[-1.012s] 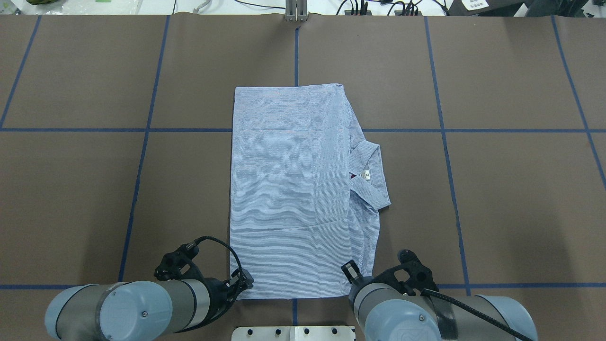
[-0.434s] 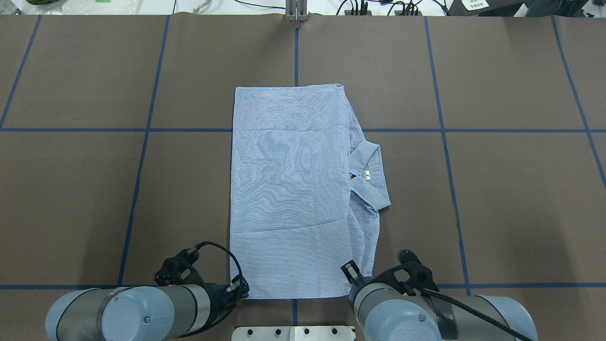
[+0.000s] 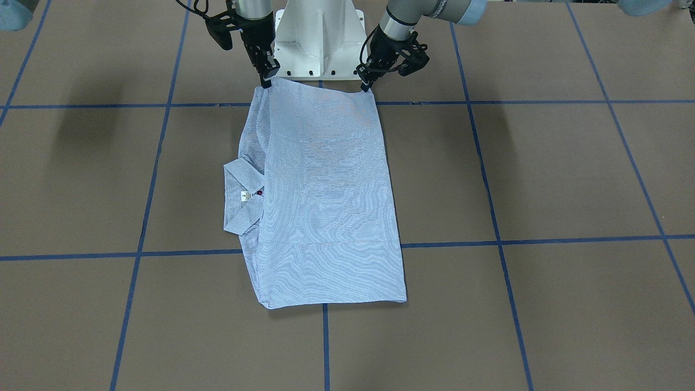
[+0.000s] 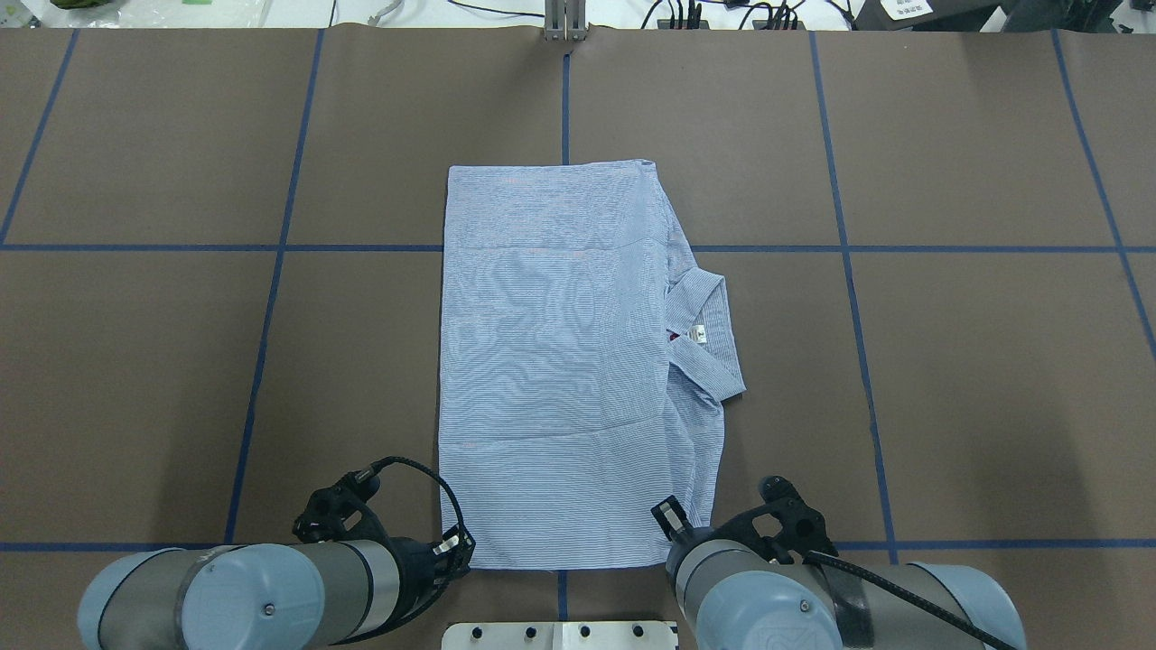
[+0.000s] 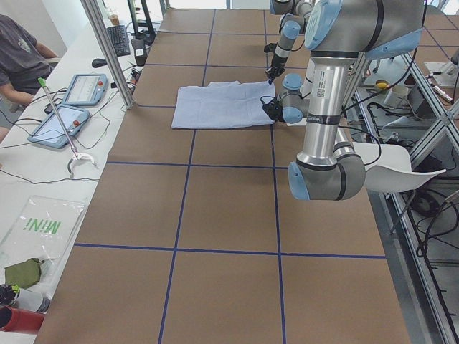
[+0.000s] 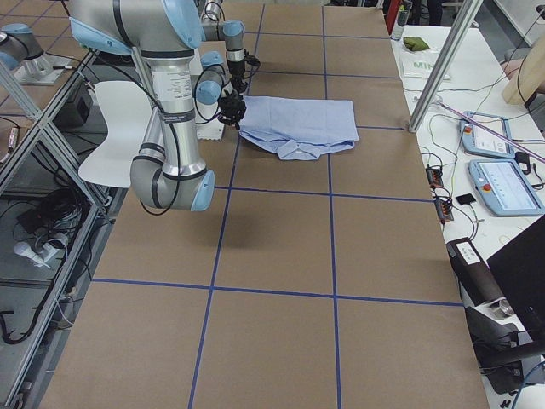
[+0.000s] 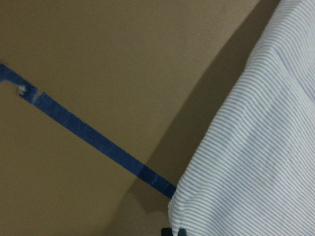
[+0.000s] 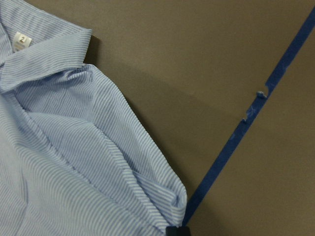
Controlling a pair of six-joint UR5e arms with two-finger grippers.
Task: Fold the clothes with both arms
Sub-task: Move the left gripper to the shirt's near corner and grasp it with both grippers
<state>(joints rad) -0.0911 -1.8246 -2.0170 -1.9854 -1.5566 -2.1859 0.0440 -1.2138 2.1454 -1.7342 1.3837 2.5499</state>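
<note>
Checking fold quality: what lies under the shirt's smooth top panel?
Along one edge of the shirt, the collar, its white label, a red button and rumpled striped layers poke out from under the panel. Anything further beneath, sleeves included, is covered and cannot be judged.

Robotics lab workbench.
Brown table gridded with blue tape, an aluminium frame post, and teach pendants on the white side bench at frame left.

Thin woven cloth shirt, softly creased; matt brown paper table cover; smooth blue tape
</note>
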